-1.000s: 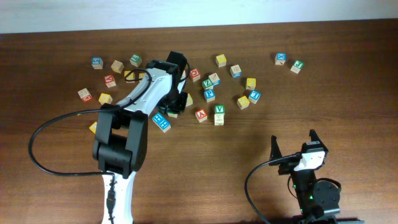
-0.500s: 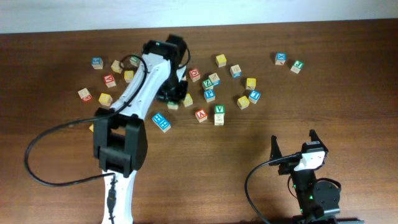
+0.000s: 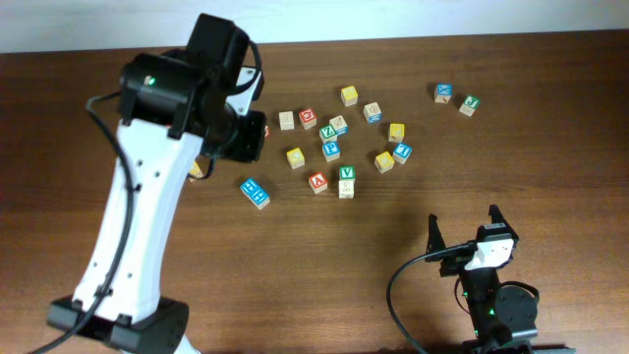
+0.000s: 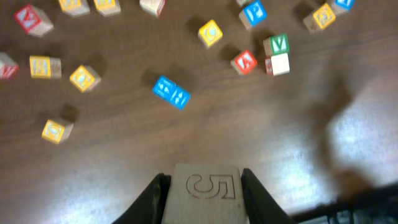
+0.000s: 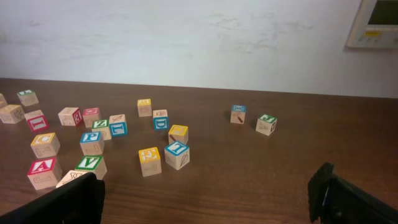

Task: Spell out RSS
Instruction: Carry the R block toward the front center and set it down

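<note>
As the left hand (image 4: 204, 194) grips it, 5 block (image 4: 206, 185) faces camera.

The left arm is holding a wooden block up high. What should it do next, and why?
Probably carry the block to bare table and lower it: the left gripper is shut on it, and its carved figure looks like a 5.

Two robot arms, the left arm (image 3: 138, 197) and the right arm (image 3: 488, 285), stand at one bench (image 3: 550, 177). At least eighteen letter blocks (image 3: 317, 181) lie in open view toward the back edge, and one more block (image 4: 205, 200) is clamped in the left gripper (image 4: 204, 177).
</note>
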You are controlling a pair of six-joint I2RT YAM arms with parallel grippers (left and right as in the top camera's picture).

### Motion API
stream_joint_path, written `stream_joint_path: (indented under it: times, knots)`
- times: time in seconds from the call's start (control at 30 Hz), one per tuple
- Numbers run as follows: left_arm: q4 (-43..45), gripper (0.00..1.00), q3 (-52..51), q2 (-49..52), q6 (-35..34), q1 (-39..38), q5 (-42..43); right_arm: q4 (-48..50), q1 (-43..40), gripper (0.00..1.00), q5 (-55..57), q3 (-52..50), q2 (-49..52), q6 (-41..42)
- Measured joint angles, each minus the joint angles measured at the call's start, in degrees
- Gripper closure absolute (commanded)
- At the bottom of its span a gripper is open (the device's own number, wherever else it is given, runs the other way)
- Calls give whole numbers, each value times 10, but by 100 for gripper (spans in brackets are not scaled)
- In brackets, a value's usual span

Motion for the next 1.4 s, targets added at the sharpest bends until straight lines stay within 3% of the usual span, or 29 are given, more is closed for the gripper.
stream_joint_path:
  times: [0.13,0.23,0.43,0.63,1.0,1.4]
  knots:
    - [-7,79,-21,-16,-14,0,7,0,0,2,0,0,0,0]
    - [6,79,-127,-17,-34,0,9,0,0,2,0,0,0,0]
    - [227,80,-452,-13,-74,0,43,0,0,2,0,0,0,0]
    - [437,81,-638,-16,-155,-37,62,0,0,2,0,0,0,0]
    - [515,79,-667,-16,-312,-161,-23,0,0,2,0,0,0,0]
    - [532,72,-667,-16,-331,-174,-31,0,0,2,0,0,0,0]
